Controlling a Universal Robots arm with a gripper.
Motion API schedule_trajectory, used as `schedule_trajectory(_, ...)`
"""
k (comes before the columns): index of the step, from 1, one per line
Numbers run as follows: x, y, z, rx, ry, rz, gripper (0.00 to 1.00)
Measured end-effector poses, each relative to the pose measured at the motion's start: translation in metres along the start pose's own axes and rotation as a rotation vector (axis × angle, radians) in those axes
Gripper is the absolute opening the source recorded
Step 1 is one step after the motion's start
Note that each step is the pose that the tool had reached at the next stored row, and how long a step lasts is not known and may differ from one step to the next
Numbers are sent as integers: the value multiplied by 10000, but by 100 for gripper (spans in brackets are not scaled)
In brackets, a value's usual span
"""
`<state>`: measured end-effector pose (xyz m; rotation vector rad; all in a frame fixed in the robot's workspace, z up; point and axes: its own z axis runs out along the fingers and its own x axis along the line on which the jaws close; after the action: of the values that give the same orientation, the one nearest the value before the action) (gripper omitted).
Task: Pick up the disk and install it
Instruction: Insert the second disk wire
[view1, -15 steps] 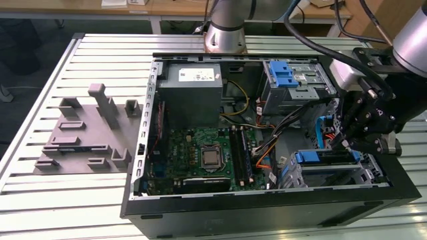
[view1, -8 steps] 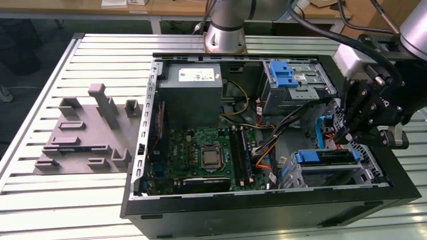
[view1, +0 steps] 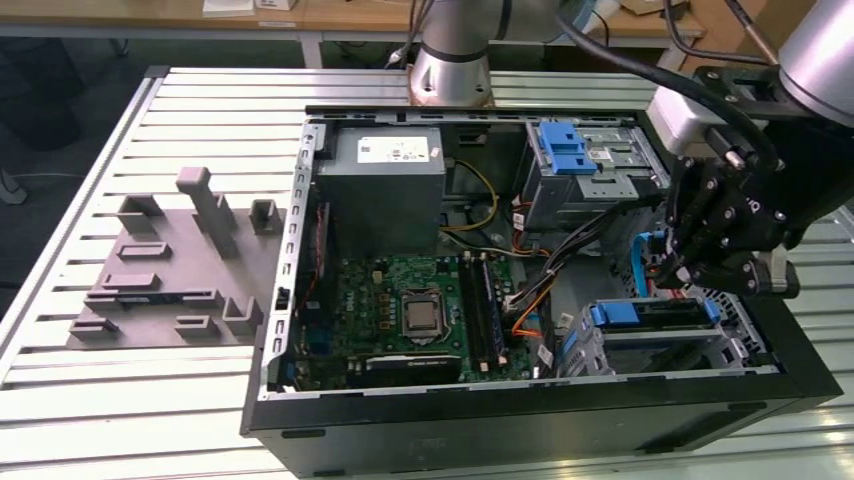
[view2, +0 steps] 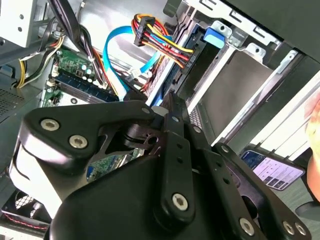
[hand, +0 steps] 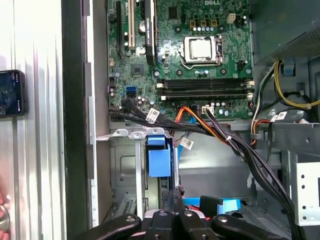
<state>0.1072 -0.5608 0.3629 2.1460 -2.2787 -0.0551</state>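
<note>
Slatted metal table (view1: 80, 200) under open computer case (view1: 534, 420); end effector (hand: 174, 197) fingers pressed together, nothing visibly held.

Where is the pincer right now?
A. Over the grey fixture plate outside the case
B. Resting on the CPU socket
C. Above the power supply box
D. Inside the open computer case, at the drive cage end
D: in the exterior view the pincer hangs inside the open computer case on the exterior view's right, just above the drive cage with its blue latch, away from the motherboard.
</note>
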Motion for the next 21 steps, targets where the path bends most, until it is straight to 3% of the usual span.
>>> schedule_trajectory(12, -37, 11, -234, 0, -2, 1, 11)
schedule_trajectory(21, -89, 100, -245, 6, -2, 1, 11)
